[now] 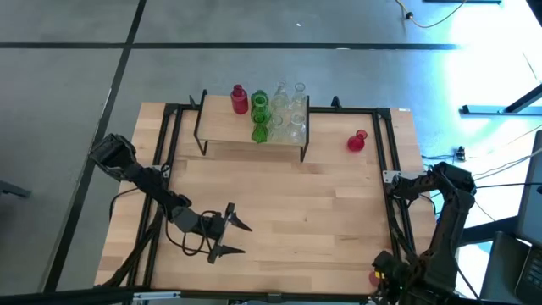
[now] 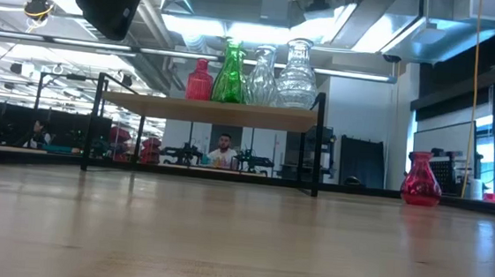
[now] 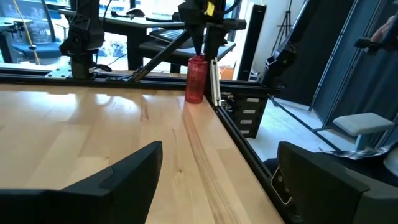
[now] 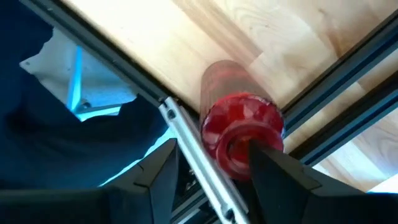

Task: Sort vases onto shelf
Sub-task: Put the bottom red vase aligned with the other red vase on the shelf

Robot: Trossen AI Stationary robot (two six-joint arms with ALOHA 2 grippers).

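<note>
Right gripper [image 4: 211, 160] sits half-closed on corner red vase [image 4: 242, 127], left gripper [image 1: 245, 238] wide open, empty; you've shelved vases [image 1: 275, 114] on shelf [image 1: 222, 127], second red vase [image 1: 356, 141] still beside it.

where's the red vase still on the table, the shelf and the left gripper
red vase on the table [image 1: 356, 141], high view, on its round body
shelf [image 1: 224, 125], high view, on a bare part of its wooden board
left gripper [image 1: 238, 237], high view, midway between its open fingertips
</note>
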